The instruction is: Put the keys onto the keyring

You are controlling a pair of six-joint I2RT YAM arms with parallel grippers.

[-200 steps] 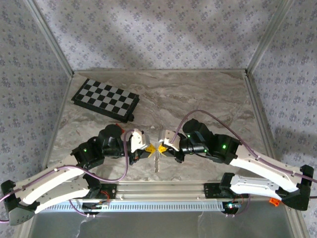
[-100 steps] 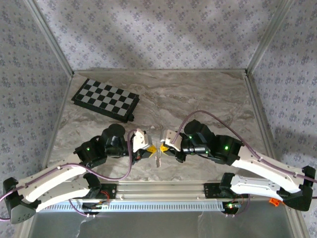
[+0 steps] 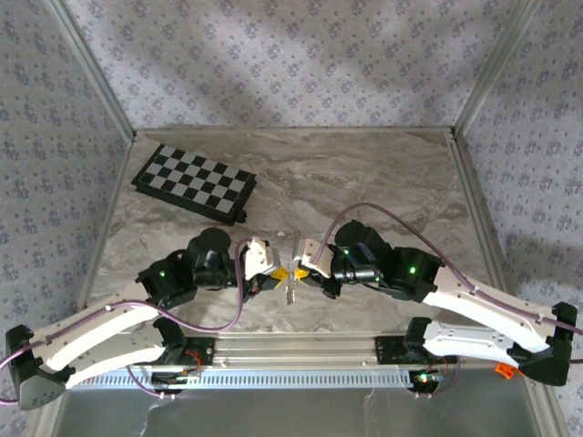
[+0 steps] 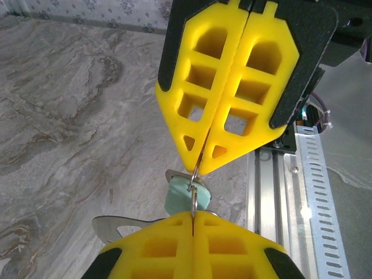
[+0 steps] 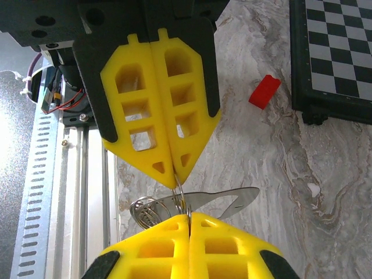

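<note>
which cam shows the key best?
Left wrist: the key is close up, its mint head plain, right behind the keyring wire. Right wrist gives its silvery blade; top external gives a tiny sliver.

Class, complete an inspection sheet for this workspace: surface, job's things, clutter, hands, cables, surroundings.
Surface: grey marbled tabletop.
Job's things: keyring pinched between both hands; mint-headed key right at the ring, threaded or not cannot be told.
Clutter: chessboard at far left; red block near it, not touching.
Hands: left hand and right hand tip to tip, both shut on the keyring.
Cables: purple cables looping along each arm.
Surroundings: patterned walls, aluminium frame.
</note>
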